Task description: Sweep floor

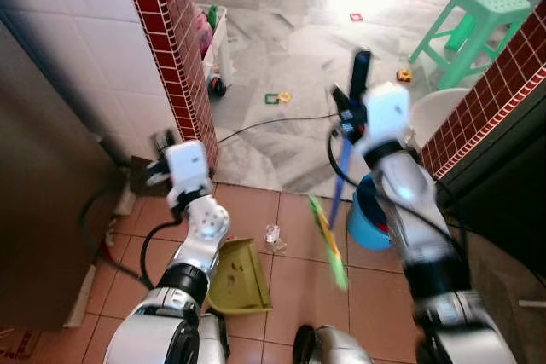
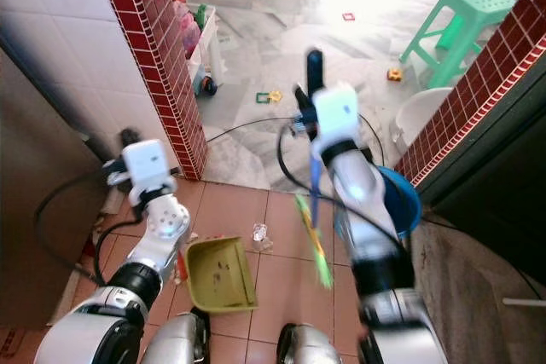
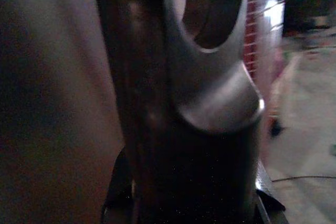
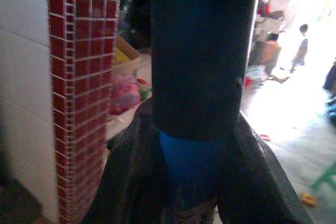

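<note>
Your right gripper (image 1: pixel 348 108) is squeezing shut around the blue broom stick with the black top (image 1: pixel 359 70). You are holding it up in the air, just in front of the blue round bucket (image 1: pixel 368 221) on the right. The stick is slanting down toward you, and its green brush end (image 1: pixel 328 243) is hanging over the orange floor tiles (image 1: pixel 299 279), a bit blurry. In the right wrist view, the black top (image 4: pixel 205 51) is sitting between the two black fingers (image 4: pixel 126 182), with the blue part just below it.

Your left gripper (image 1: pixel 162 144) is closed around a dark handle, which you are seeing up close in the left wrist view as a smooth dark stick with a loop (image 3: pixel 210 51). I cannot tell for sure what this handle belongs to. The olive green plastic dustpan (image 1: pixel 237 277) is sitting on the tiles near you, just right of your left arm.

A small clear crumpled bit of litter (image 1: pixel 272 234) is lying on the tiles between the dustpan and the brush end. The red brick-tile pillar (image 1: pixel 175 49) is standing far on the left. A mint green plastic stool (image 1: pixel 467 23) is standing far on the right, on the grey marble floor (image 1: pixel 290 57), where small toys are lying around.
</note>
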